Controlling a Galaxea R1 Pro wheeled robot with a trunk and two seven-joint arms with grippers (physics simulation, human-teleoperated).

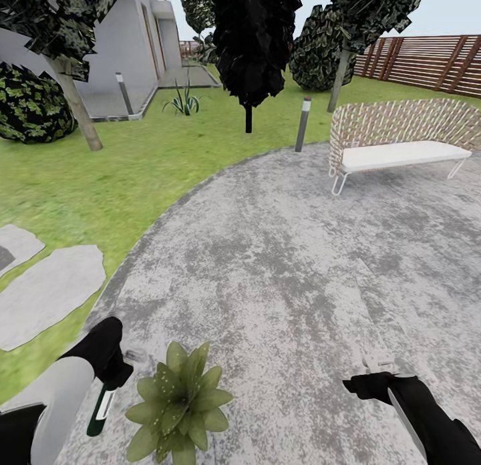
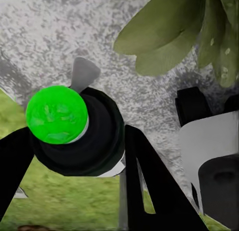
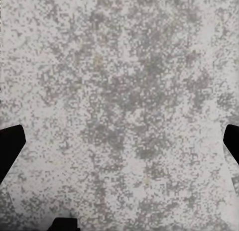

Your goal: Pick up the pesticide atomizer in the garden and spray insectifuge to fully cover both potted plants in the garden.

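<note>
My left gripper (image 1: 110, 378) is shut on the pesticide atomizer (image 1: 100, 410), a dark-green bottle with a white label strip, its pale spray head (image 1: 136, 353) turned toward the patio. In the left wrist view the atomizer (image 2: 74, 136) appears end-on with a bright green top, held between black fingers (image 2: 144, 176). One potted plant (image 1: 179, 405), a low green rosette, sits on the gravel just right of the bottle, and its leaves (image 2: 179, 37) are close to the nozzle. The second potted plant is out of view. My right gripper (image 1: 374, 373) hangs open over bare gravel (image 3: 119, 91).
The round gravel patio (image 1: 300, 251) spreads ahead. A white wicker bench (image 1: 394, 147) and a bollard lamp (image 1: 302, 123) stand at its far edge. Stepping stones (image 1: 50, 294) lie in the lawn to the left. Trees, a dark bush (image 1: 30, 104) and a wooden fence (image 1: 427, 61) lie beyond.
</note>
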